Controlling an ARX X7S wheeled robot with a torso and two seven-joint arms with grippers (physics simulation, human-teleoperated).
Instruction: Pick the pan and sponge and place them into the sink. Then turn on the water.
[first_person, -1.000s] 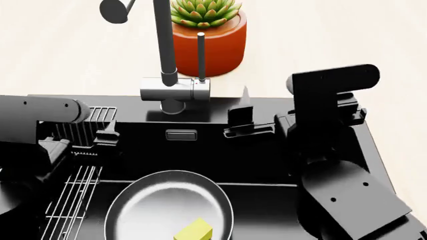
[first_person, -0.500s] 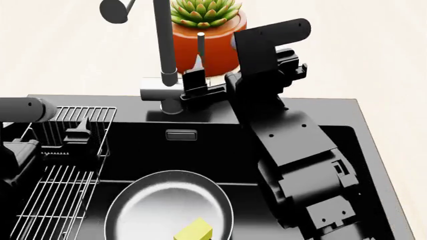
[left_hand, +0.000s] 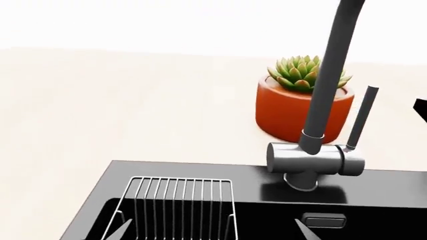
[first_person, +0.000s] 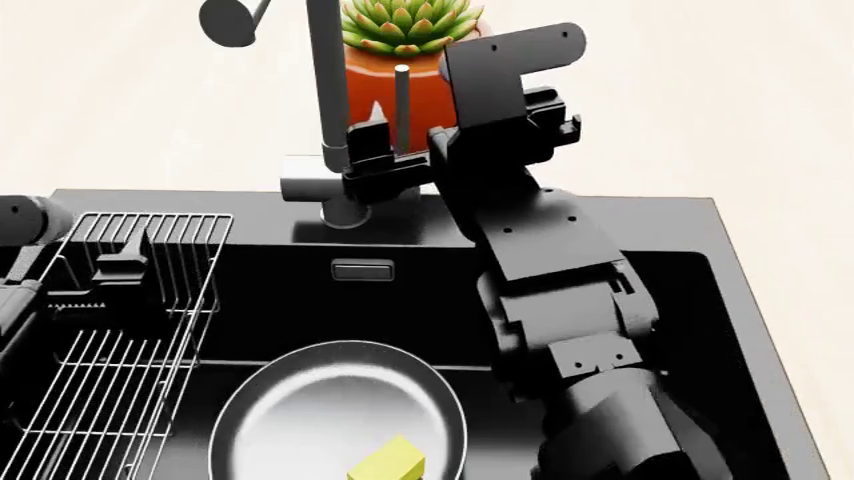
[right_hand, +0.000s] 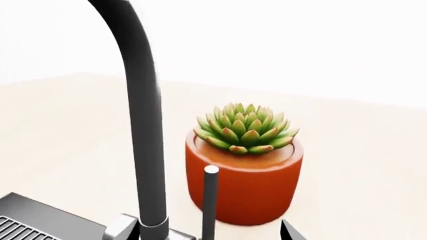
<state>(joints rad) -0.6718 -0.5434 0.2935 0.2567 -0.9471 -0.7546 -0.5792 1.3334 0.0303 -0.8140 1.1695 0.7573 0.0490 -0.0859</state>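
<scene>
Nearest the robot in the head view, the pan (first_person: 338, 410) is lying in the sink (first_person: 727, 270), pale inside up, with the sponge (first_person: 388, 461) sitting inside the pan near its close edge. Just left of the pan a wire rack (first_person: 120, 340) is standing in the basin's left part, and the left hand (first_person: 118, 272) is hovering over the rack, holding nothing; its fingers are wide apart.

The right arm is reaching across the right half of the basin, covering much of the floor there. Farther back, the right hand (first_person: 378, 160) is sitting at the faucet base (first_person: 327, 180), its fingers flanking the thin upright lever rod (first_person: 400, 105); whether they are pressing on the rod cannot be told.

Behind the faucet's tall dark spout tube (first_person: 323, 75) a succulent in an orange pot (first_person: 407, 90) is standing on the pale tabletop (first_person: 134, 100).

The right wrist view is showing the lever rod (right_hand: 210, 202) up close between two fingertips, with the pot (right_hand: 243, 182) behind, but not the pan. The left wrist view is showing the rack's top (left_hand: 177, 205), the faucet base (left_hand: 313, 160) and the overflow slot (left_hand: 323, 219). No stream is visible below the spout.
</scene>
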